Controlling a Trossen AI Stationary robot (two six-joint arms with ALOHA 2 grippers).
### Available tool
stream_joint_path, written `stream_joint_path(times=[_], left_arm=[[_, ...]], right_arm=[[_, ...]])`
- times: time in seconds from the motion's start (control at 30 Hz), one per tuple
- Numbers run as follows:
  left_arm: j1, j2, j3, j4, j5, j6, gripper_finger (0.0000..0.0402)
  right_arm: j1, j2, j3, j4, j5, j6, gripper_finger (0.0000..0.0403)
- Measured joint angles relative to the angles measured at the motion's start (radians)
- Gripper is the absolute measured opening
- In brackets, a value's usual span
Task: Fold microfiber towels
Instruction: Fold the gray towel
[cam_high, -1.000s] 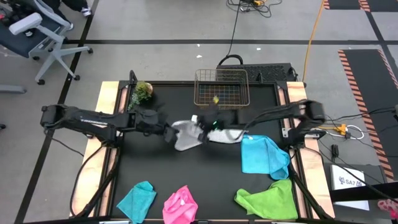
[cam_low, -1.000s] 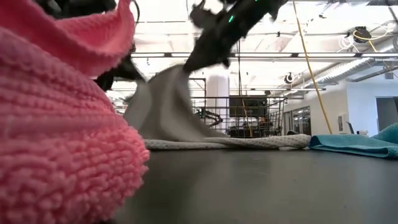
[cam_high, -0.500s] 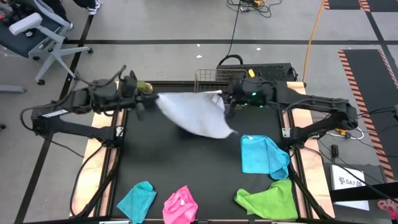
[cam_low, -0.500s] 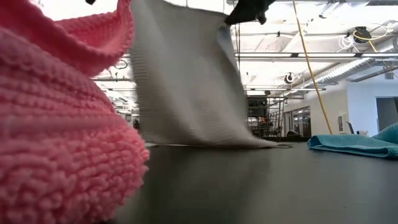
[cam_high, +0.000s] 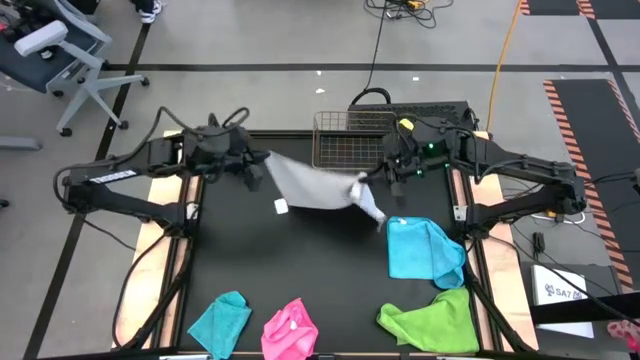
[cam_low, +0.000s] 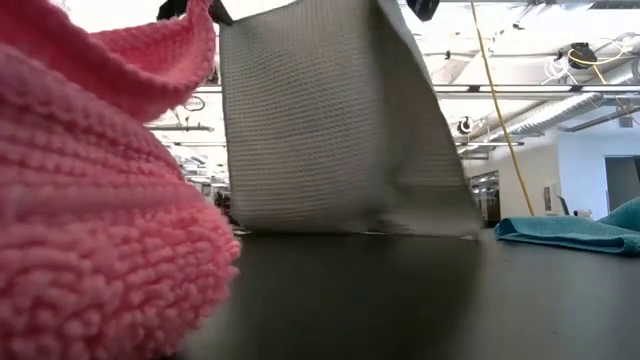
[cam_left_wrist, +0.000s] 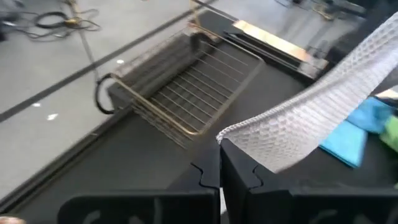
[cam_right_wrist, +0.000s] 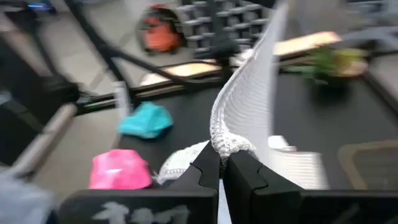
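High view: left claw (cam_high: 256, 168) at ten o'clock and right claw (cam_high: 372, 180) at two pinch white towel (cam_high: 312, 186) corners; uneven lowering could crumple it on the worktop (cam_high: 300, 270).

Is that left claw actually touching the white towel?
Touching. The left wrist view shows the left gripper shut on a corner of the white towel.

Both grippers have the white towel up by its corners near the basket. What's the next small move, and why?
Probably lower both arms together toward the operator side to lay it flat. The left gripper and right gripper are shut on the white towel, which hangs stretched between them, its lower edge at the table.
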Motion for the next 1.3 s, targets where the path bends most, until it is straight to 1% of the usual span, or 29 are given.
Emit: stream_joint_path(times=[0.07, 0.13, 0.27, 0.33, 0.47, 0.6, 0.7, 0.8, 0.87, 1.0, 1.07, 1.13, 1.3], left_arm=[[0.033, -0.008, 0.000, 0.003, -0.017, 0.014, 0.0000], [0.070, -0.024, 0.000, 0.004, -0.030, 0.036, 0.0000], [0.137, -0.053, 0.000, 0.050, -0.031, 0.089, 0.0000], [0.167, -0.061, 0.000, 0.090, -0.021, 0.124, 0.0000], [0.212, -0.069, 0.000, 0.172, -0.007, 0.173, 0.0000], [0.249, -0.061, 0.000, 0.212, 0.019, 0.201, 0.0000], [0.266, -0.049, 0.000, 0.213, 0.027, 0.203, 0.0000], [0.270, -0.041, 0.000, 0.198, 0.033, 0.194, 0.0000], [0.268, -0.042, 0.000, 0.177, 0.072, 0.177, 0.0000], [0.240, -0.042, 0.000, 0.059, 0.127, 0.106, 0.0000], [0.217, -0.042, 0.000, -0.031, 0.133, 0.056, 0.0000], [0.185, -0.037, 0.000, -0.109, 0.133, 0.002, 0.0000], [0.068, -0.011, -0.022, -0.186, 0.114, -0.111, 0.0000]], right_arm=[[-0.041, 0.000, 0.000, -0.017, 0.035, -0.043, 0.0000], [-0.092, 0.000, 0.000, -0.034, 0.046, -0.092, 0.0000], [-0.208, 0.003, -0.001, -0.032, 0.027, -0.184, 0.0000], [-0.265, 0.003, -0.001, -0.013, -0.010, -0.201, 0.0000], [-0.359, 0.003, -0.001, 0.052, -0.129, -0.207, 0.0000], [-0.413, 0.003, -0.001, 0.132, -0.224, -0.207, 0.0000], [-0.436, 0.003, -0.001, 0.156, -0.259, -0.208, 0.0000], [-0.440, 0.003, 0.004, 0.128, -0.309, -0.187, 0.0000], [-0.431, 0.002, 0.004, 0.088, -0.348, -0.170, 0.0000], [-0.377, 0.001, 0.004, -0.052, -0.357, -0.173, 0.0000], [-0.343, 0.002, 0.004, -0.108, -0.353, -0.172, 0.0000], [-0.299, 0.002, -0.008, -0.119, -0.351, -0.154, 0.0000], [-0.169, 0.001, -0.077, -0.107, -0.351, -0.065, 0.0000]])
